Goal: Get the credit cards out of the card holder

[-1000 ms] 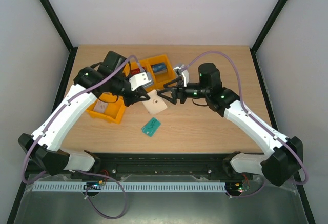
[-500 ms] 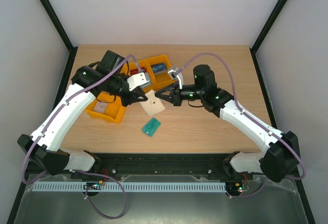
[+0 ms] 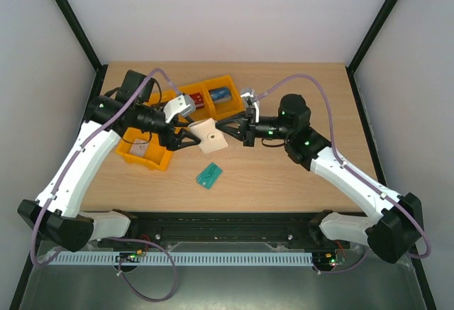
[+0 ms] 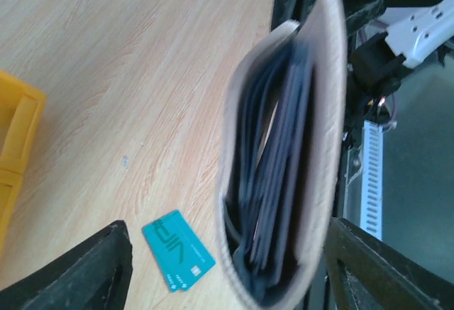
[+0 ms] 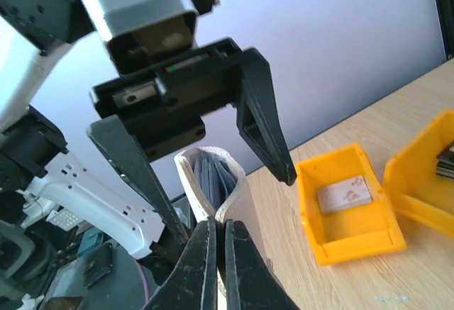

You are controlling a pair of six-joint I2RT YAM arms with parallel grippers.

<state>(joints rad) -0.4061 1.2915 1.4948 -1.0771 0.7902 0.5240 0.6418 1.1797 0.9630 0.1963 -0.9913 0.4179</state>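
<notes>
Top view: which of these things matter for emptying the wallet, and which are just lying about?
Job: card holder, cards inside it, right gripper pinching it, left gripper open around it.
Lying about: yellow bins, teal card.

The right pincer [image 3: 225, 127] pinches the card holder [image 3: 207, 137].
</notes>
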